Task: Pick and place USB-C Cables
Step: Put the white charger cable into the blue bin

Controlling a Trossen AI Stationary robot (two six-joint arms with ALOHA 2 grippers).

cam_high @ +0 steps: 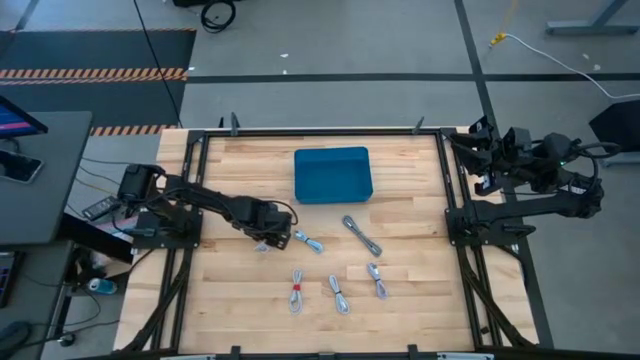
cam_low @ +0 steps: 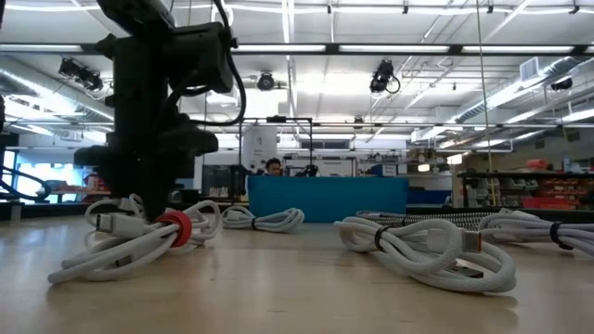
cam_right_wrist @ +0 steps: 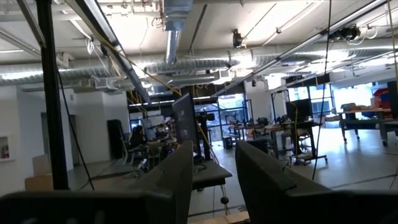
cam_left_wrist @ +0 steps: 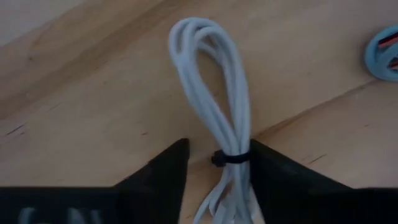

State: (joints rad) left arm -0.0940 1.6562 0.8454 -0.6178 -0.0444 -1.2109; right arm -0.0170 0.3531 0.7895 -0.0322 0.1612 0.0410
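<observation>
My left gripper (cam_high: 265, 240) is down at the table's left middle, open, its fingers on either side of a white coiled cable bundle (cam_left_wrist: 211, 81) that lies flat on the wood and is tied with a black band (cam_left_wrist: 233, 157). Other cable bundles lie close by: one beside it (cam_high: 308, 241), a braided grey one (cam_high: 362, 236), one with a red band (cam_high: 296, 290), and two more (cam_high: 339, 293) (cam_high: 376, 280). A blue bin (cam_high: 333, 174) stands at the far middle. My right gripper (cam_right_wrist: 214, 168) is open and empty, parked off the table's far right corner (cam_high: 480, 150). My left gripper comes at the bundle from above, its fingers across the coil at the black band. One finger (cam_left_wrist: 264, 168) lies right beside the bundle's side, and the other (cam_left_wrist: 174, 165) stands a small gap away. Whether the near finger touches the cable, I cannot tell.
The red-banded bundle (cam_low: 172, 230) lies nearest the table's front, with another bundle (cam_low: 427, 250) to its right. The table's black frame rails (cam_high: 450, 200) run along both sides. Bare wood lies at the table's left and right of the cables.
</observation>
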